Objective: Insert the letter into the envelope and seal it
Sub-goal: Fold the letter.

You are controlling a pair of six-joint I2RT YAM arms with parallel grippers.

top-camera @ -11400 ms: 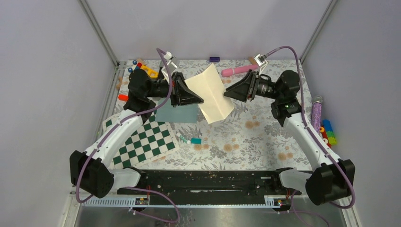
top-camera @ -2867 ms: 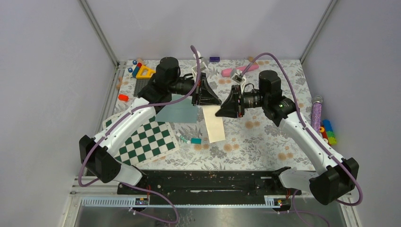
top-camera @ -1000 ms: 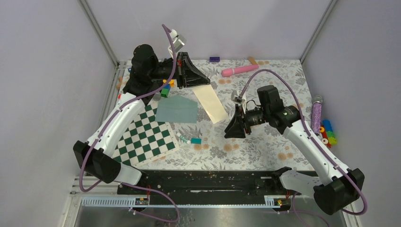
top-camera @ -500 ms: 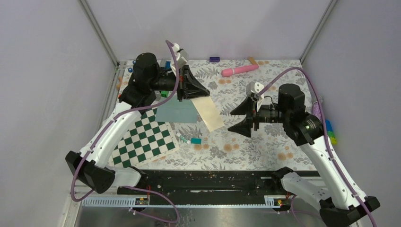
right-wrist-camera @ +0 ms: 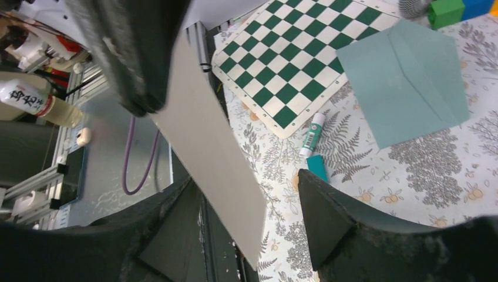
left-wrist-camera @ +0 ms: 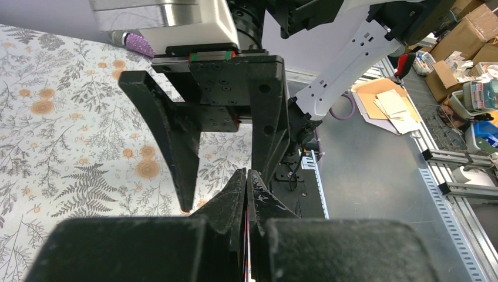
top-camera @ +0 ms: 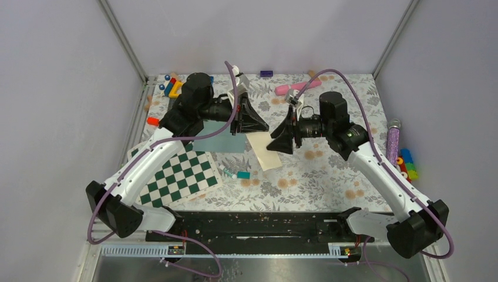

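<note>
1. The thin cream-tan paper letter [top-camera: 264, 151] is over the middle of the tabletop [top-camera: 329, 176]. Its far end is lifted up. Its near end hangs toward us, and we cannot tell if it touches down.
2. The right claw [top-camera: 276, 141] is wide open and has hold of nothing. The letter's edge sits between its two fingers, but it is not pinched.
3. The left claw [top-camera: 260, 128] is squeezed tight on the far end of the letter.
4. The flat blue-grey paper envelope [top-camera: 220, 144] lies just to the left, partly under the left arm.
5. We think the job now is to get a second hold. The right claw should close softly on the edge, so the sheet does not crumple or tear. Then both claws can steer it to the envelope's mouth.
6. Near us, the green and white checkerboard mat [top-camera: 179, 173] looks flat and stiff. Beside it lie a small white and green tube [top-camera: 228, 172] and a tiny teal block [top-camera: 243, 175].
7. The letter is thin and bendy. The envelope is smooth, with a pointy flap. The tabletop has a flowery cover.
</note>
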